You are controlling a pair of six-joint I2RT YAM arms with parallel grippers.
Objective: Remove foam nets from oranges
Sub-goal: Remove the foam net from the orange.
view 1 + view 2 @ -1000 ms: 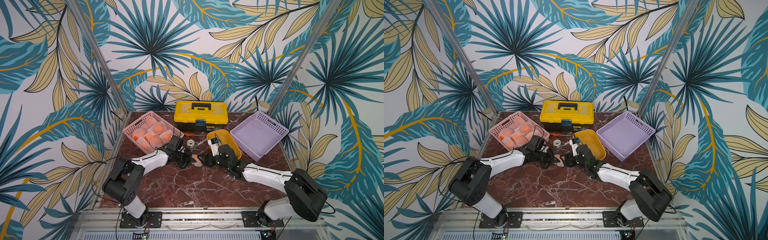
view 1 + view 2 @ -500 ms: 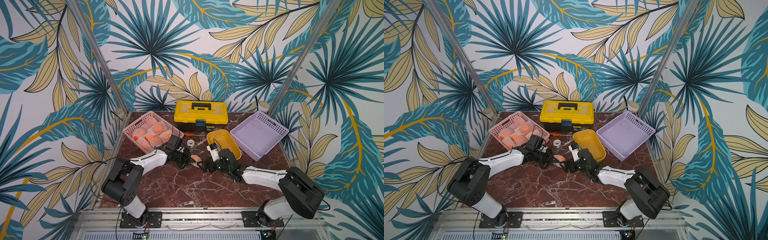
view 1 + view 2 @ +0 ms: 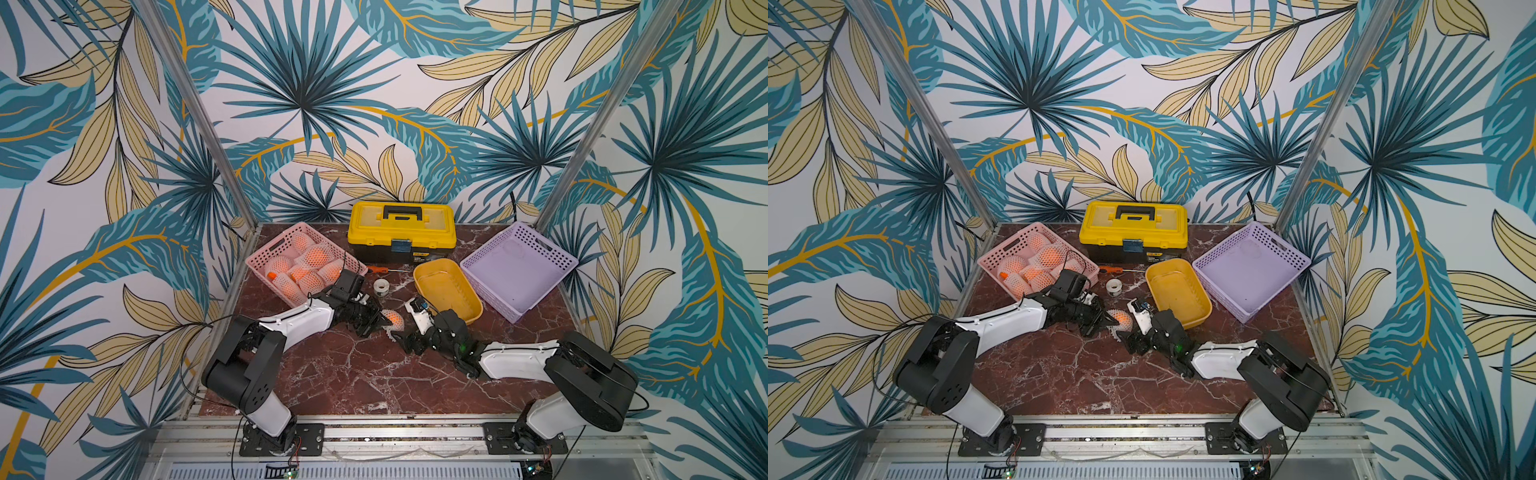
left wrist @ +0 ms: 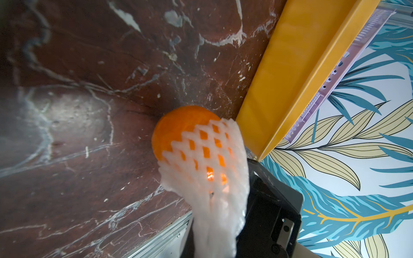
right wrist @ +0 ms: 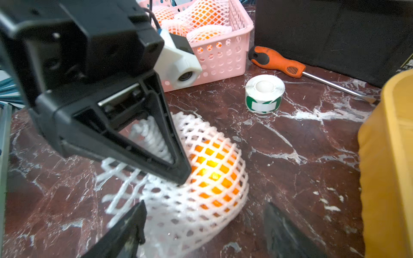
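Partly net-hidden orange [image 4: 178, 125], left pincer [image 5: 182, 177] pinching foam net [image 5: 190, 212], right pincer [image 5: 204, 204] wide, empty.

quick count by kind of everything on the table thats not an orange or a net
baskets: 2 (pink basket, purple basket)
toolbox: 1
yellow tub: 1
screwdriver: 1
tape roll: 1
total: 6

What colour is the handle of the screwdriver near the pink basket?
The screwdriver handle is orange with black parts; the right wrist view shows it best.
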